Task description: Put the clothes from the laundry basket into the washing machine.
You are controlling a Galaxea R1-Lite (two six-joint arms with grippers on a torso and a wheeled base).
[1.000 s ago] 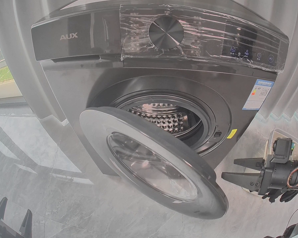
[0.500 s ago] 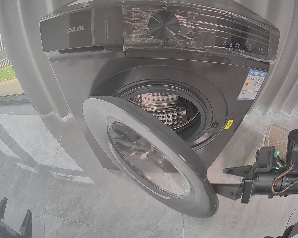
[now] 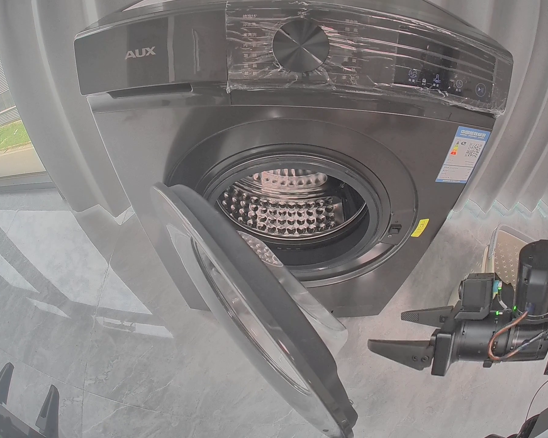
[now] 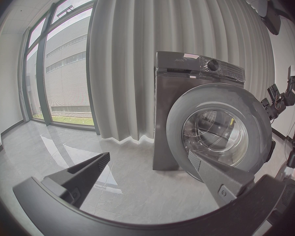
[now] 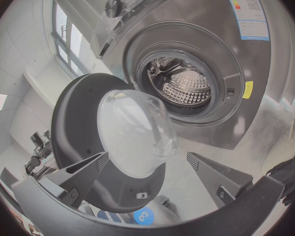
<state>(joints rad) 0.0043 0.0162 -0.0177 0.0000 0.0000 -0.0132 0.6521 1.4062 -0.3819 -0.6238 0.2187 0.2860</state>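
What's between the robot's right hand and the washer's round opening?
Only bare floor lies between the right hand and the opening. The open door hangs aside, toward the robot's left. The head view shows this best.

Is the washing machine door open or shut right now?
Open: the door stands swung out, clear of the opening, and the bare steel drum is exposed.

Our right gripper (image 3: 386, 331) sits low, right of the washing machine (image 3: 140, 135), wrist level, fingers spread, pointing toward it; our left gripper (image 3: 29, 379) low, well off its left front, fingers apart, tips up
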